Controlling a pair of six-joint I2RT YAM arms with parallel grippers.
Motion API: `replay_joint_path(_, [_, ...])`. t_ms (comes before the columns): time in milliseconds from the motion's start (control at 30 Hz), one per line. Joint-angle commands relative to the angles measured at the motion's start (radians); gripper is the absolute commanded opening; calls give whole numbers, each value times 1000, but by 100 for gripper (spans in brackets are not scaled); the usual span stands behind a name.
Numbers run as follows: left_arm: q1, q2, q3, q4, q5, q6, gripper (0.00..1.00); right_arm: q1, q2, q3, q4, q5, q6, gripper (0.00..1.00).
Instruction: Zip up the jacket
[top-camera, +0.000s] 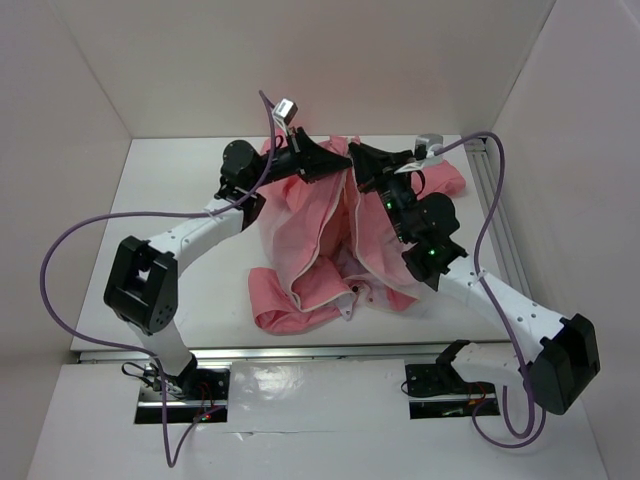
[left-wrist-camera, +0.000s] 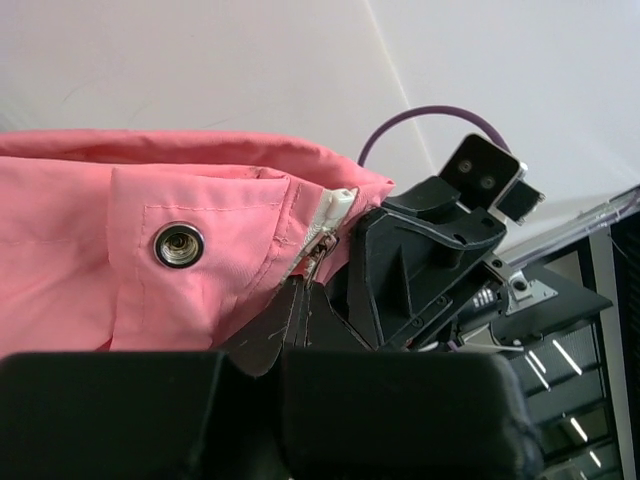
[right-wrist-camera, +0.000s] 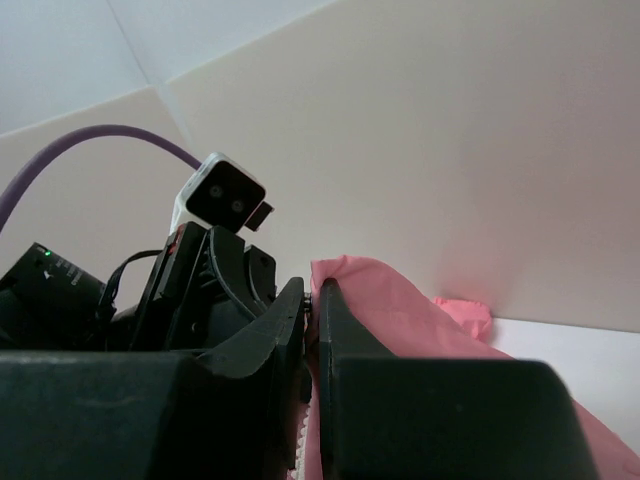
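Observation:
The salmon-pink jacket lies open on the white table, and both grippers meet at its far end. My left gripper is shut on the metal zipper pull, just below the white zipper tape and a pink hem edge with a snap button. Directly to its right, my right gripper is shut on the jacket's other front edge. In the right wrist view its fingertips pinch pink fabric, and white zipper teeth show below.
White walls enclose the table on three sides. An aluminium rail runs along the right edge. Purple cables loop from both arms. The jacket's collar end bunches at the near side.

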Motion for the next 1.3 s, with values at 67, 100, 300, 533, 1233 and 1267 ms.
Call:
replay_joint_path(67, [-40,-32,-37,-108,63,68,0,-1,0,124,153,-3,-52,0])
replay_joint_path(100, [-40,-32,-37,-108,63,68,0,-1,10,124,153,-3,-61,0])
replay_joint_path(300, [-40,-32,-63,-119,43,54,0,-1,10,166,164,-12,-97,0])
replay_joint_path(533, [-31,-55,-86,-163,52,87,0,-1,-10,110,155,29,-106,0])
replay_joint_path(1233, [-171,-311,-328,-792,-114,505,0,-81,445,813,64,55,-390,0])
replay_joint_path(1267, [-183,-311,-350,-803,-123,515,0,-91,465,854,47,55,-390,0])
